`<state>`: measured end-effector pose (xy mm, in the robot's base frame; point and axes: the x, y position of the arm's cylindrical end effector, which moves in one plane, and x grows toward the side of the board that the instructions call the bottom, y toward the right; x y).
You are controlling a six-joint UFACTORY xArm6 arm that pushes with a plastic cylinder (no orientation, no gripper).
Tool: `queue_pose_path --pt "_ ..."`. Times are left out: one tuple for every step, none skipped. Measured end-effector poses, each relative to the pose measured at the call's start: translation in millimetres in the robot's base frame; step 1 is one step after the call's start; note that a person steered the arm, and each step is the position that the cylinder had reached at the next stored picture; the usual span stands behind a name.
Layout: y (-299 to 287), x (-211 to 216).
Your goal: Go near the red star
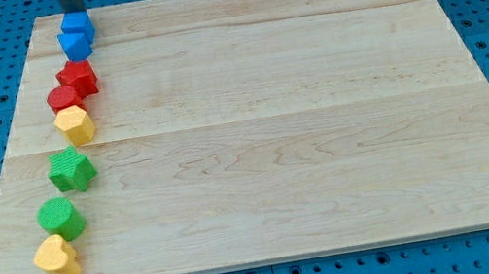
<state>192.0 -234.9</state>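
At the top-left corner of the pale wooden board (253,126), my tip (74,11) stands just above the blue plastic cube (77,25), short of the red plastic star (78,78).

Camera view: the star lies third down a left-edge line, below a second blue block (73,45) whose shape is unclear. My tip is near but not beside it; closing in remains. The rod is cut off by the view's top edge. It has no fingers, nothing held.
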Motion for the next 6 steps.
queue_pose_path --pt "-23 19" --pt "-41 50" --pt "-62 62" --pt "-70 69" --pt "-69 95" --pt "-55 118"
